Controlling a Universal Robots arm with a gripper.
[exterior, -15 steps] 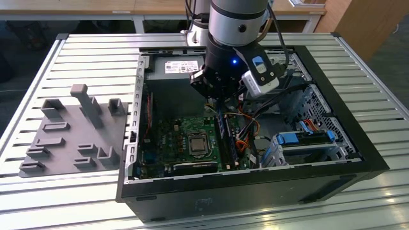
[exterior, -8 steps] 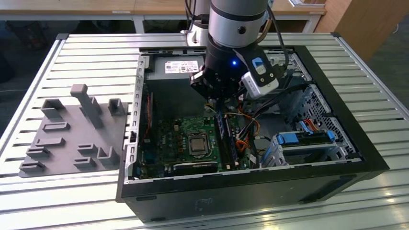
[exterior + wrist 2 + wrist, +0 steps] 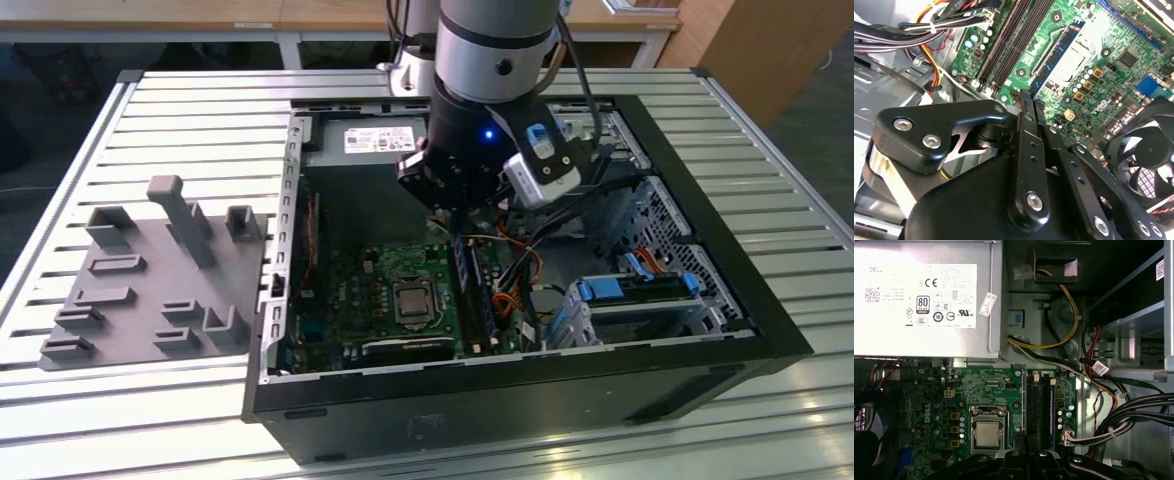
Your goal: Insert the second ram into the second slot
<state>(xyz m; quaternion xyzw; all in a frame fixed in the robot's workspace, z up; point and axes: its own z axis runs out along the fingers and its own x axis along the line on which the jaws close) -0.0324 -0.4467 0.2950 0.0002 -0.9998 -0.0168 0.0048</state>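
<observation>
Closest to the second wrist camera is the black gripper (image 3: 1030, 100). Its two fingers are drawn together with only a sliver between them. A thin blue stick meets that sliver, so I judge that they pinch it rather than merely rest on it.

That stick is the second ram (image 3: 1054, 61). It is held on its edge above the green motherboard (image 3: 1104, 85). Its long axis runs out on both sides of the fingertips, so the gripper is near the middle and not at one end. It lies parallel to the empty black slots (image 3: 1006, 45) on one side. On its other side, just beside it, is the silver processor socket (image 3: 1079, 47). It is not yet in a slot.

A black fan (image 3: 1149, 155) sits near the gripper body, on the socket's side.

Farther off, in the first wrist view, a grey power supply (image 3: 924, 295) with a white label lies beyond the board. Bundled cables (image 3: 1134, 410) run beside the slots.

In the exterior view, the arm reaches down into an open black computer case (image 3: 534, 410) on a slatted metal table (image 3: 160, 110). There the blue stick runs from under the gripper toward the case wall nearest that camera. A grey holding fixture (image 3: 147, 290) lies on the table at the exterior view's left, well apart from the case's slots.
</observation>
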